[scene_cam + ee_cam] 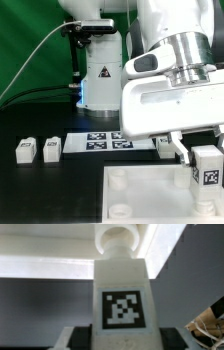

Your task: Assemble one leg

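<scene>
1. Step in hand: I judged it to be the seating of the leg (pixel 208 168). The gripper (pixel 203 158) had its fingers clenched on it, above the tray (pixel 140 205), at the exterior view's right.
2. Next move: the wrist view showed the leg lined up with a round socket (pixel 118 240). I judged that a straight descent was called for. Contact: I could not tell.
3. Attitude: long axis upright, lower end toward the socket, tag facing the exterior camera.
4. Spare legs (pixel 25 150) lay beside the marker board (pixel 100 141).

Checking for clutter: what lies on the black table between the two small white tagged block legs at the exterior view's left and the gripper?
The flat white marker board, then a third leg; the exterior view shows both.
</scene>
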Motion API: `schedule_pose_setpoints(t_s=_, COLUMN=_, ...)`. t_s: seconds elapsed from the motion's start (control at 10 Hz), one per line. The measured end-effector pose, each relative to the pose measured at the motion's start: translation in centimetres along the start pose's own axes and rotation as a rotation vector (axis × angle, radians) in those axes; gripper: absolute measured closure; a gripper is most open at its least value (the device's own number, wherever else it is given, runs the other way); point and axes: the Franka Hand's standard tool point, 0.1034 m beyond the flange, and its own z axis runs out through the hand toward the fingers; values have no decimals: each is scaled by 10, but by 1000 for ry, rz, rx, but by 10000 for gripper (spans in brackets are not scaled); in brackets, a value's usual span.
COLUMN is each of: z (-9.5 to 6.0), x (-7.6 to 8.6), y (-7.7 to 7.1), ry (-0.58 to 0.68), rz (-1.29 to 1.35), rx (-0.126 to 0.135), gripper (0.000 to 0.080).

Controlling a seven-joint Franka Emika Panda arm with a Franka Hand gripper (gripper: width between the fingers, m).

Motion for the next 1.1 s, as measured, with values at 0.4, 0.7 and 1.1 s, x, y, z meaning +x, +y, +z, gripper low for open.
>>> schedule_pose_setpoints(t_s=0.4, z=4, x=-9, y=-1, ry=-6, rz=-7, rx=0, gripper=505)
schedule_pose_setpoints(t_s=0.7, z=12, x=-17, y=1, ry=-10, rz=-6, rx=-2, gripper=505)
schedule_pose_setpoints(t_s=1.1, z=17, x=-14, y=4, ry=-3, rz=-8, rx=-3, gripper=505)
